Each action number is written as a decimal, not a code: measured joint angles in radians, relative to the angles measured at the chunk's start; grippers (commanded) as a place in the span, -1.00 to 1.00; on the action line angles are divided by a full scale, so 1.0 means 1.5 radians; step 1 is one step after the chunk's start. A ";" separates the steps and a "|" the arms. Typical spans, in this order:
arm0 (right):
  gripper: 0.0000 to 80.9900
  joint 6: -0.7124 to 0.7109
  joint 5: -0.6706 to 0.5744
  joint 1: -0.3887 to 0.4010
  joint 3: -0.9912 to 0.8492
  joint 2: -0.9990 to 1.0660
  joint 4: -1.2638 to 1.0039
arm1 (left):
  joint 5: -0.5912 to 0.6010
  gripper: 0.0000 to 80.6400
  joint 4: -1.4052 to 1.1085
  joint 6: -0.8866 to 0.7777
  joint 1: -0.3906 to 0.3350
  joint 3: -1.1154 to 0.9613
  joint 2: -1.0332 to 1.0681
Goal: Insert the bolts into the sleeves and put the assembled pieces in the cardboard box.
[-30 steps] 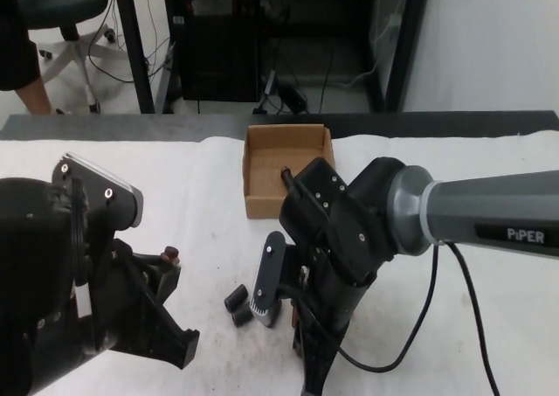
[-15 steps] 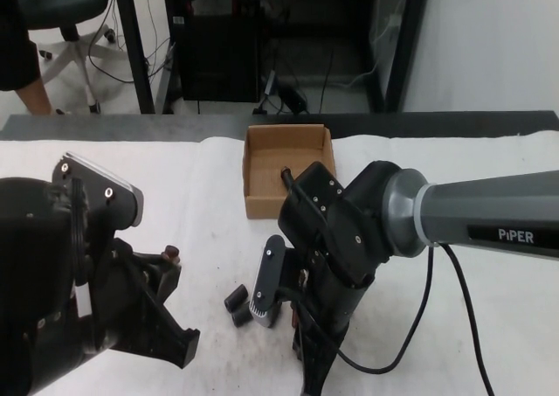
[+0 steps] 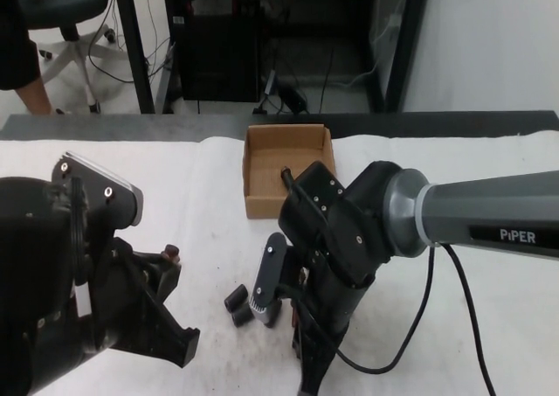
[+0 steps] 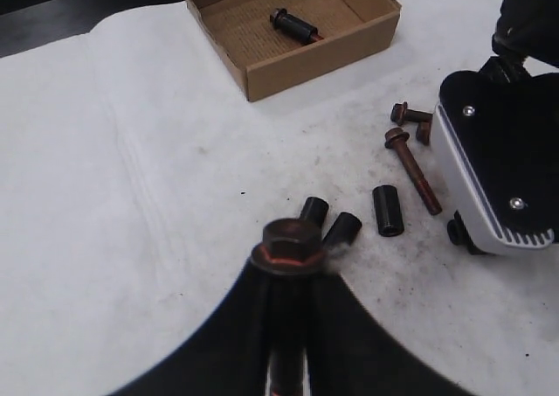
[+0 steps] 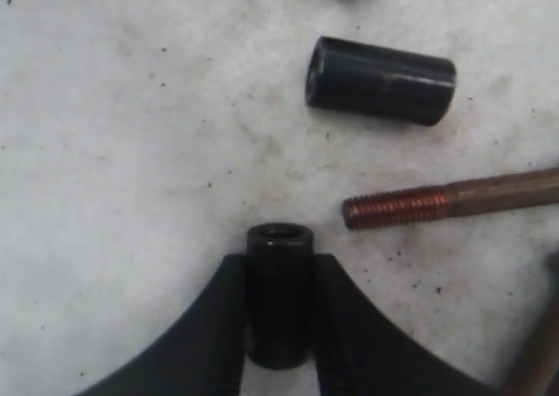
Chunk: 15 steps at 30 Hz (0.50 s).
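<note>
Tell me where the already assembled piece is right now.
In the left wrist view the assembled piece lies on the floor of the cardboard box, at the far middle of the bench, beyond the loose sleeves and bolts.

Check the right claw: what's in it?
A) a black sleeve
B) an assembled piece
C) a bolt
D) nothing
A: in the right wrist view the right claw is shut on a black sleeve standing between its fingers, while a loose sleeve and a loose bolt lie apart from it on the cloth.
</note>
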 measured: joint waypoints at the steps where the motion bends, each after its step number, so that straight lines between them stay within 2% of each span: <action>1: -0.98 0.015 0.000 0.000 0.002 -0.005 -0.001 | 0.000 -0.99 -0.003 0.000 0.000 0.000 0.000; 4: -0.98 0.080 -0.002 -0.001 0.006 -0.038 -0.004 | 0.011 -0.99 -0.019 -0.010 0.000 0.001 0.000; 7: -0.98 0.162 -0.039 -0.030 0.007 -0.153 -0.008 | 0.099 -0.99 -0.074 -0.014 0.002 0.001 0.000; 8: -0.98 0.212 -0.081 -0.041 0.007 -0.175 -0.016 | 0.149 -0.99 -0.112 -0.014 0.002 0.001 0.000; 9: -0.98 0.235 -0.110 -0.043 0.010 -0.175 -0.024 | 0.245 -0.99 -0.177 -0.014 0.002 0.001 0.000; 10: -0.98 0.239 -0.116 -0.064 0.010 -0.213 -0.025 | 0.292 -0.99 -0.212 -0.015 0.002 0.001 0.000; 11: -0.98 0.271 -0.167 -0.075 0.021 -0.232 -0.046 | 0.355 -0.99 -0.273 -0.027 0.002 0.001 0.004; 13: -0.98 0.317 -0.259 -0.096 0.062 -0.270 -0.107 | 0.389 -0.99 -0.326 -0.040 0.002 0.001 0.011; 15: -0.98 0.345 -0.317 -0.117 0.105 -0.314 -0.162 | 0.409 -0.99 -0.365 -0.055 0.007 0.001 0.021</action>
